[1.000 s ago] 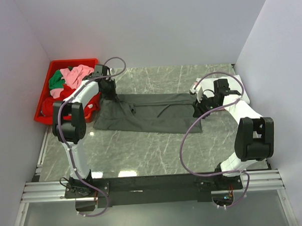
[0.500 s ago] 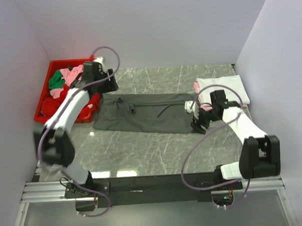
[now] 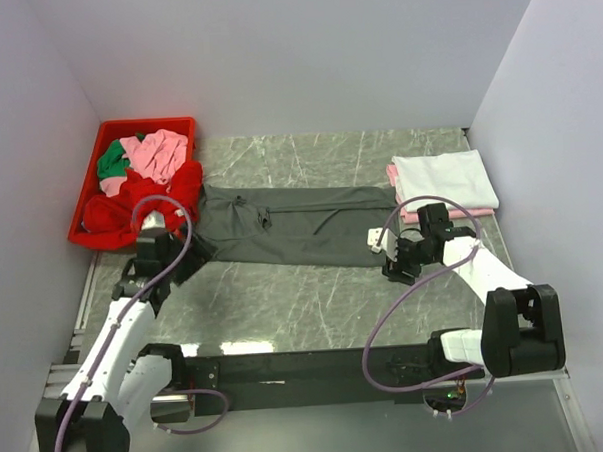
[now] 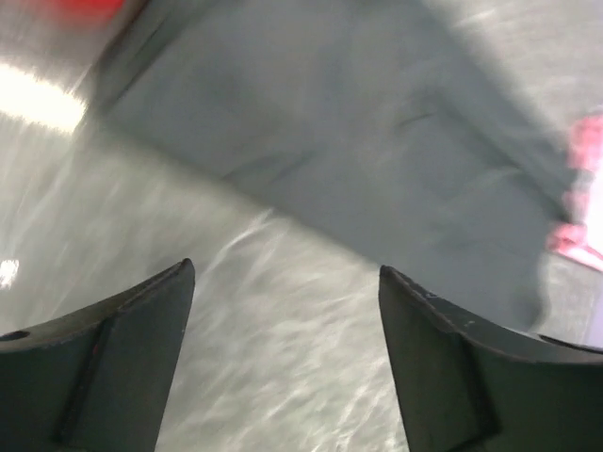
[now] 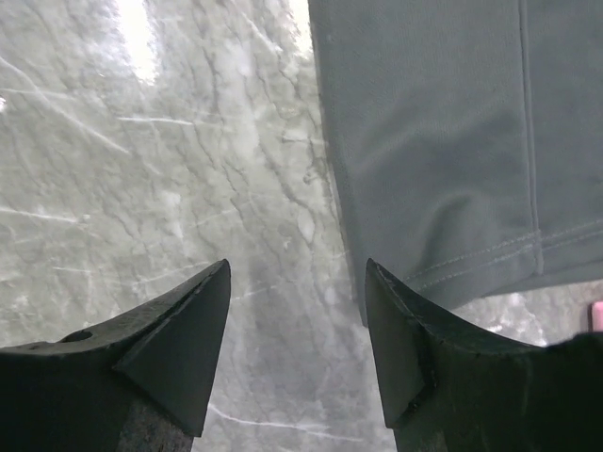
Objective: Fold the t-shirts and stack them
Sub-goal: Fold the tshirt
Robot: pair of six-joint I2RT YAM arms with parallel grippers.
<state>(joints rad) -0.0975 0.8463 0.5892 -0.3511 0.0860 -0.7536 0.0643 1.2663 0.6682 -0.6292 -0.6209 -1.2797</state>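
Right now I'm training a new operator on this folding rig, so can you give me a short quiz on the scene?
1. True or false: the left gripper and the right gripper are both open.
2. Which one lies laid out on the table? A. grey shirt B. red shirt C. green shirt
3. Fill in: the folded white shirt rests on a folded ___ shirt.
Key: 1 true; 2 A; 3 pink, the pink shirt showing under its near edge.
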